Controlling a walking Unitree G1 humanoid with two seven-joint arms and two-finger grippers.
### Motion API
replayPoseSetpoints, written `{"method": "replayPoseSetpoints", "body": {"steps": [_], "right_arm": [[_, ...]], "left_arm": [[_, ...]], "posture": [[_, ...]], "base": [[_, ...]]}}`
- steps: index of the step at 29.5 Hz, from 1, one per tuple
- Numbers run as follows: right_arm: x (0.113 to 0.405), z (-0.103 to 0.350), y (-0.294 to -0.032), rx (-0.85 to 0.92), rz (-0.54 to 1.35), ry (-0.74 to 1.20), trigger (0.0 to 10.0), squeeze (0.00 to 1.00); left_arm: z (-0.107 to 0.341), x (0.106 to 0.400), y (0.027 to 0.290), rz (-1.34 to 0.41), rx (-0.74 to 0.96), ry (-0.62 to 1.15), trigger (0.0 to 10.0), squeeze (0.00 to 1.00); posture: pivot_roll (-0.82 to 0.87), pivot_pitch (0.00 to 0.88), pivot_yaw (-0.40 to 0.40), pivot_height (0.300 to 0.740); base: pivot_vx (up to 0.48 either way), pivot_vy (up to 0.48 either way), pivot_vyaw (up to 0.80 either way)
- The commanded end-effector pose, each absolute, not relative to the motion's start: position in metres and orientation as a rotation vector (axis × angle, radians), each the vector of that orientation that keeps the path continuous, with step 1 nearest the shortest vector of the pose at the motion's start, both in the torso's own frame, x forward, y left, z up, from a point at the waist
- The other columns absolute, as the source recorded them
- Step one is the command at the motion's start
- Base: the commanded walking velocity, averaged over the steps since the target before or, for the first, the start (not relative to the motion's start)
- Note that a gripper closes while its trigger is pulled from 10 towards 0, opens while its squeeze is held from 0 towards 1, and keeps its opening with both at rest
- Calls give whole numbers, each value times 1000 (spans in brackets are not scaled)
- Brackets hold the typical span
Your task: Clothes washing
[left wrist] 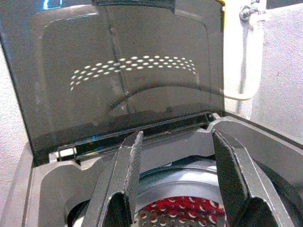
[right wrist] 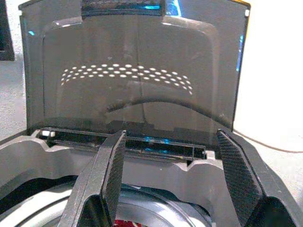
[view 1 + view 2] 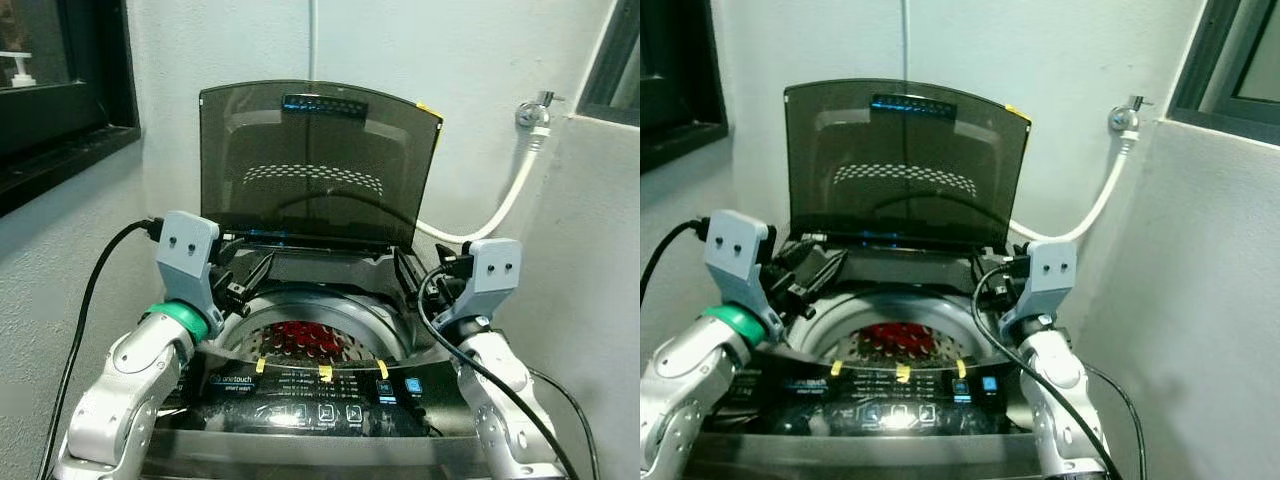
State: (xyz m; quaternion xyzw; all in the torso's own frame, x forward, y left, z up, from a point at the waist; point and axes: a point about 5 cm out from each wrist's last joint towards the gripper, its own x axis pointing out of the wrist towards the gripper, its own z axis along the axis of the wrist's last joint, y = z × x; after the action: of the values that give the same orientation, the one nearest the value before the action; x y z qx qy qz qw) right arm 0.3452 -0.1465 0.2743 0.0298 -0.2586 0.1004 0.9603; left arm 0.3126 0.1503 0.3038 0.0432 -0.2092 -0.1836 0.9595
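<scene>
Red reflection shows on the perforated metal side wall of the grey top-loading washing machine's drum (image 3: 375, 318); smoked translucent lid (image 3: 315, 165) stands upright. Left gripper (image 1: 177, 177) and right gripper (image 2: 173, 177) hover over the opening, fingers spread wide, holding nothing. White hose (image 3: 505, 200) runs to the wall tap (image 3: 533, 110).

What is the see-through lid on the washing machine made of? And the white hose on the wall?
The lid looks like smoky tinted plastic or glass: the wall shows dimly through it and lights reflect off its glossy face. Which of the two, I cannot tell. The hose looks like soft white plastic or rubber, since it hangs in a smooth bend from the shiny metal tap.
</scene>
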Motion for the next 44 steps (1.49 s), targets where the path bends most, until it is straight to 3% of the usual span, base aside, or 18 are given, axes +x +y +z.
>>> {"method": "replayPoseSetpoints", "body": {"steps": [1,20,27,35,44], "right_arm": [[343,272,-148,58,191,-525,10000,0],[344,253,-156,22,144,-439,10000,0],[344,245,-147,49,165,-422,10000,0],[341,237,-141,-26,191,-415,10000,0],[339,238,-148,40,120,-465,10000,0]], "left_arm": [[305,313,148,-387,90,-431,10000,0],[299,315,153,-338,101,-387,10000,0],[289,306,141,-354,95,-389,10000,0],[285,306,149,-287,117,-393,10000,0],[274,303,152,-235,131,-387,10000,0]], "posture": [[21,30,17,740],[85,37,22,740],[105,23,17,740],[107,9,2,740],[112,0,-7,740]], "base": [[0,0,0],[0,0,0],[0,0,0],[0,0,0],[0,0,0]]}}
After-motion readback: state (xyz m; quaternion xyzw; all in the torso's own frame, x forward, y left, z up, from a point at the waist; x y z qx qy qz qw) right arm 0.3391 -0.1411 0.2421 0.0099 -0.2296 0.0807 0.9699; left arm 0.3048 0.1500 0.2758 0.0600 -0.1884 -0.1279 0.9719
